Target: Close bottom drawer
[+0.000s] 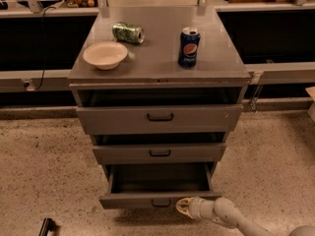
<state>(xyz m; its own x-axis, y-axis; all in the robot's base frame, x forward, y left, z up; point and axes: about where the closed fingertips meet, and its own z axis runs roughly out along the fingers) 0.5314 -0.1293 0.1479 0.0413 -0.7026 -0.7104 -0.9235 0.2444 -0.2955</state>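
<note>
The bottom drawer point(133, 200) of the grey metal cabinet is pulled out, showing its plain grey tray point(160, 178). Its narrow front carries a small dark pull point(161, 202) at the centre. My gripper point(184, 207) reaches in from the lower right on a white arm and sits right at the drawer front, just right of the pull. The middle drawer point(160, 153) and the taller top drawer point(160, 118) stand slightly out above it.
On the cabinet top stand a white bowl point(105, 54), a green can lying on its side point(128, 32) and an upright blue Pepsi can point(189, 46). Speckled floor surrounds the cabinet. A small dark object point(47, 226) lies at the lower left.
</note>
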